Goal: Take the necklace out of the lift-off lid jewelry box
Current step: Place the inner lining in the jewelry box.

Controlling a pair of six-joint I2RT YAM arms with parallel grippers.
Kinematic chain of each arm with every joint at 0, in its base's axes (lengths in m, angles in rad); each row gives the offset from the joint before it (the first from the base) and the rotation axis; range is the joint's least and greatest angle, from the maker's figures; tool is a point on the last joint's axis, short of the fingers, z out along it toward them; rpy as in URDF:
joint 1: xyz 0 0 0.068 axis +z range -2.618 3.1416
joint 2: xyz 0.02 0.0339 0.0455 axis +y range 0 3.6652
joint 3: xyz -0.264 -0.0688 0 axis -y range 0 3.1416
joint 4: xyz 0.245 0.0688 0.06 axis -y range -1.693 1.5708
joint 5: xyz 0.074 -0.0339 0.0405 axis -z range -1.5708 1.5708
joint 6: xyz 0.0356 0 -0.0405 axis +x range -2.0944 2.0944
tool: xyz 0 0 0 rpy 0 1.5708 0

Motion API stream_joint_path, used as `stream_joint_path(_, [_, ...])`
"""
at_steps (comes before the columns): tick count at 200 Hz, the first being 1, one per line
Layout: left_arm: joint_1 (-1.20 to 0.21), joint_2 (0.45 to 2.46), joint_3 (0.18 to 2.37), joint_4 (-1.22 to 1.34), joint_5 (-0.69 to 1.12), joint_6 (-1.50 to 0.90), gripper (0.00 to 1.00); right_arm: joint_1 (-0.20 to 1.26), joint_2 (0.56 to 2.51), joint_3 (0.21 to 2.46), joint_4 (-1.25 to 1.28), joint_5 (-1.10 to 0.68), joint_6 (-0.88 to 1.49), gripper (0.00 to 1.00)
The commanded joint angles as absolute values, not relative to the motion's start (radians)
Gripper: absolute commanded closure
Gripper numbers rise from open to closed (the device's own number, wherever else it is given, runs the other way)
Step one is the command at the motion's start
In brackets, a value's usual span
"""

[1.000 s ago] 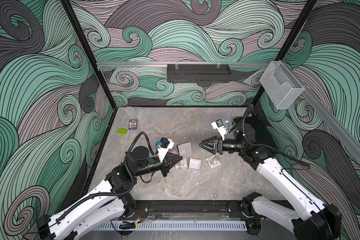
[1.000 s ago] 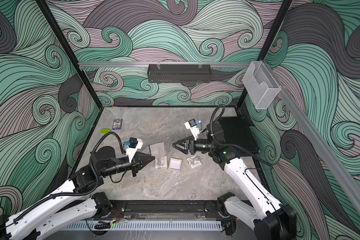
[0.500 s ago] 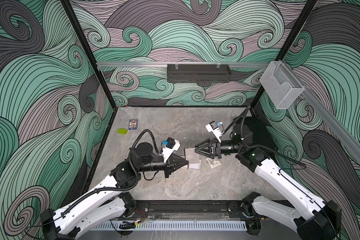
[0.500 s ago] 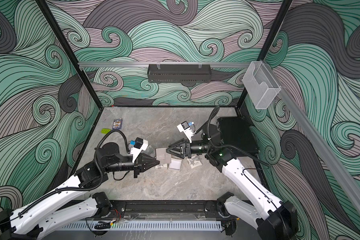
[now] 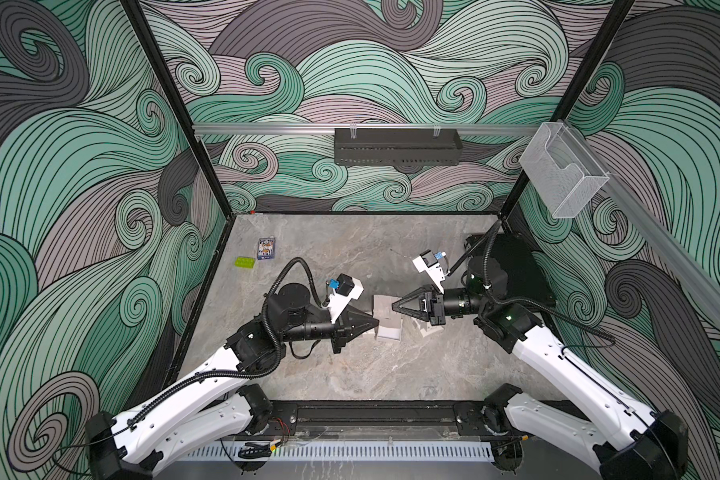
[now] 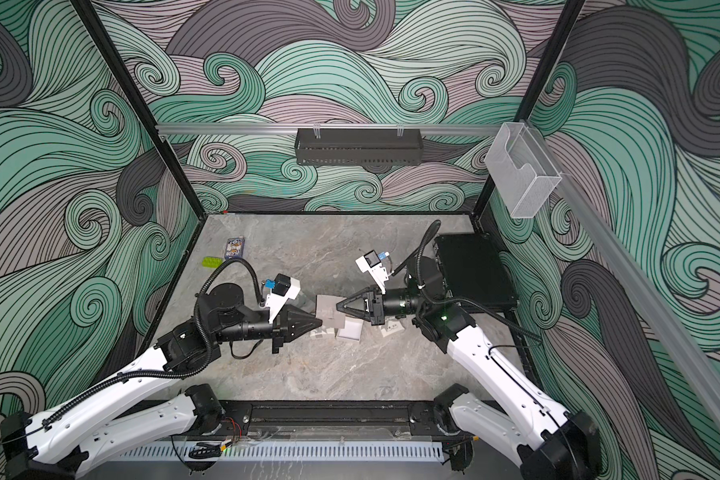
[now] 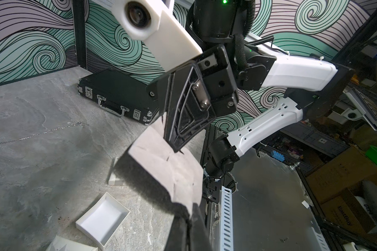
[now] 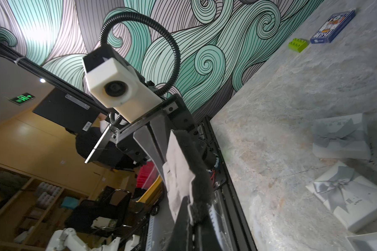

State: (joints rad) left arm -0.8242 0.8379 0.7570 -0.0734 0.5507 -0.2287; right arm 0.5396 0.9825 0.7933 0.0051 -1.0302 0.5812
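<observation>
Both tools are clenched on one thing. The left tool [image 5: 374,322] and the right tool [image 5: 394,306] meet over the middle of the desk [image 5: 350,374], each pinching an opposite edge of a grey pad [image 7: 161,165] and holding it clear of the surface. The pad has a dark foam underside and looks like the lining of a jewelry box.

A closed black case [image 7: 118,91] lies at about 2 o'clock on the desk. An open white box [image 7: 102,219] sits empty on the desk just at 5 o'clock of the pad. In the right wrist view two white pieces with grey bows [image 8: 340,139] lie nearby; whether they are lids or whole boxes I cannot tell.

A thin necklace [image 7: 41,133] lies stretched out on the bare desk, at roughly 1 o'clock from the pad and toward the case, touching neither tool.

By my reading the task is nearly done: the lid is off, the lining is out, and the chain is out of the box. Setting the pad down seems to be all that is left. No chain shows on the visible part of the pad.
</observation>
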Motion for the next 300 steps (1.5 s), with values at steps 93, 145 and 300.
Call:
stream_joint_path(93, [-0.816,0.822,0.613,-0.155,0.102,-0.255,0.37,0.54,1.076,0.721,-0.419,-0.463,0.419,1.0])
stream_joint_path(145, [-0.816,0.79,0.58,-0.152,0.033,-0.253,0.32,0.541,1.226,0.673,-0.364,-0.384,0.439,1.0])
stream_joint_path(300, [-0.816,0.771,0.541,-0.137,0.017,-0.247,0.32,0.541,1.356,0.68,-0.125,-0.46,0.589,1.0])
